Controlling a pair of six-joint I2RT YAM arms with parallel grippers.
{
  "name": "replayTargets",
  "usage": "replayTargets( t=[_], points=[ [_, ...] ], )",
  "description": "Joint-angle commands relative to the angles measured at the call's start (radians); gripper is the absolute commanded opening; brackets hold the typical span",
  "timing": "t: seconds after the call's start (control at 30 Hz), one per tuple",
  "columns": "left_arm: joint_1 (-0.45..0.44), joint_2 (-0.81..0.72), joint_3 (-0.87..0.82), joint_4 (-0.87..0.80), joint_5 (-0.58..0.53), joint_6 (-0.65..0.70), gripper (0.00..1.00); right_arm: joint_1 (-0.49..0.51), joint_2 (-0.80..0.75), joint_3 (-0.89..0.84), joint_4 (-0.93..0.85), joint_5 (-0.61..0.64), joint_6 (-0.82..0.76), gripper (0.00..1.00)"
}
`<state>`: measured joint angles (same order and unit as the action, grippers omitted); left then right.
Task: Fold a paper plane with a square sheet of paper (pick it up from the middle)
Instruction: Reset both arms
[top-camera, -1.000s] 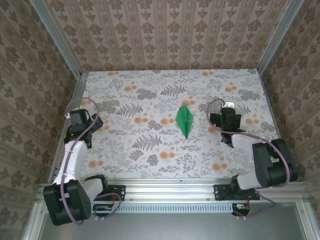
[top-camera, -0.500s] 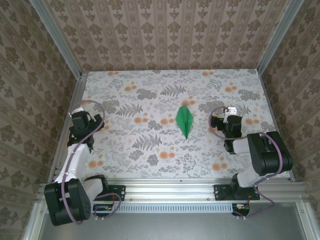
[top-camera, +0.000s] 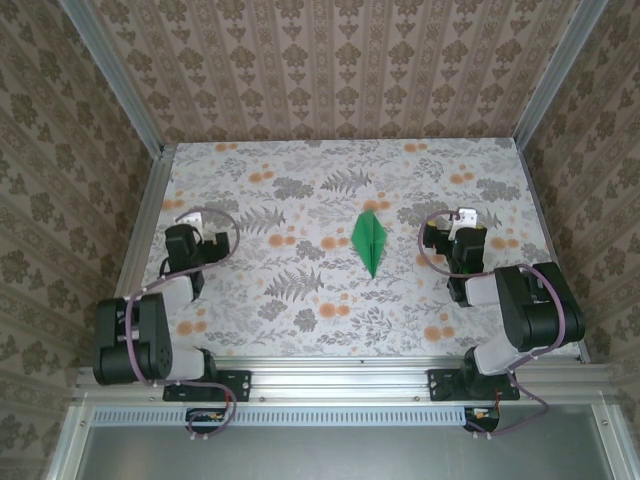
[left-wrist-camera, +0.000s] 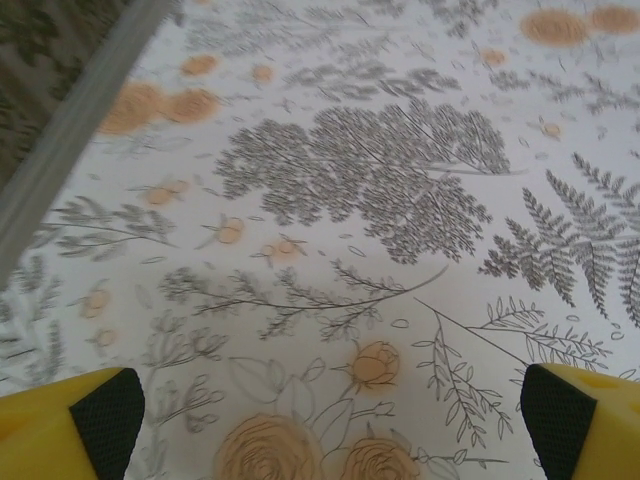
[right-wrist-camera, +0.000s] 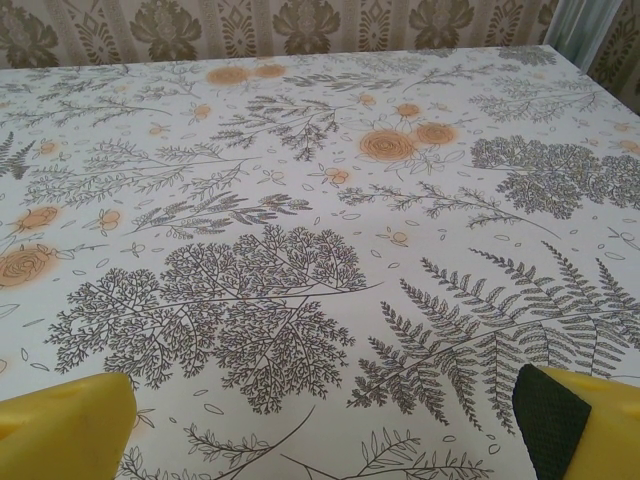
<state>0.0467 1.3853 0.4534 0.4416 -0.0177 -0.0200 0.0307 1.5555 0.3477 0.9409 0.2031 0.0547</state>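
My left pincer (left-wrist-camera: 330, 420) is spread wide, its yellow fingers (left-wrist-camera: 60, 425) with dark pads hanging over the floral tabletop (top-camera: 300, 190). My right pincer (right-wrist-camera: 320, 425) gapes just as wide and holds nothing. From above, the paper plane (top-camera: 371, 240) lies flat between them, well apart from both and nearer the right one. It is a slim, bright green dart with a centre crease, smooth against the printed ferns and orange flowers.

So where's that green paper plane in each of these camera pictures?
Top external: the paper plane lies near the centre of the floral tabletop.
Left wrist: camera faces tabletop beside the side rail.
Right wrist: camera faces tabletop up to the back wall.
Shared landmark: the tabletop's orange roses.
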Motion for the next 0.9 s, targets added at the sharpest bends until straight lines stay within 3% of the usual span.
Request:
replayTargets(
  t=[0.0,0.07,0.1,0.23,0.27,0.37,0.87],
  points=[
    [0.003,0.058,0.058,0.143,0.125,0.030,1.00,0.008,-0.005,0.017,0.036,0.016,0.005,1.00],
    [-0.019,0.115,0.040,0.225,0.132,0.065,1.00,0.008,-0.004,0.019,0.036,0.013,0.004,1.00],
    [-0.033,0.106,0.050,0.179,0.113,0.074,1.00,0.008,-0.004,0.019,0.035,0.012,0.004,1.00],
    [-0.043,0.152,-0.051,0.423,0.087,0.080,1.00,0.008,-0.003,0.019,0.035,0.010,0.002,1.00],
    [-0.043,0.132,-0.033,0.328,0.080,0.070,1.00,0.008,-0.003,0.019,0.035,0.010,0.002,1.00],
    [-0.070,0.140,-0.032,0.362,-0.016,0.069,1.00,0.008,-0.004,0.019,0.033,0.009,0.002,1.00],
    [-0.067,0.136,-0.032,0.351,-0.006,0.068,1.00,0.008,-0.004,0.019,0.035,0.008,0.002,1.00]
  ],
)
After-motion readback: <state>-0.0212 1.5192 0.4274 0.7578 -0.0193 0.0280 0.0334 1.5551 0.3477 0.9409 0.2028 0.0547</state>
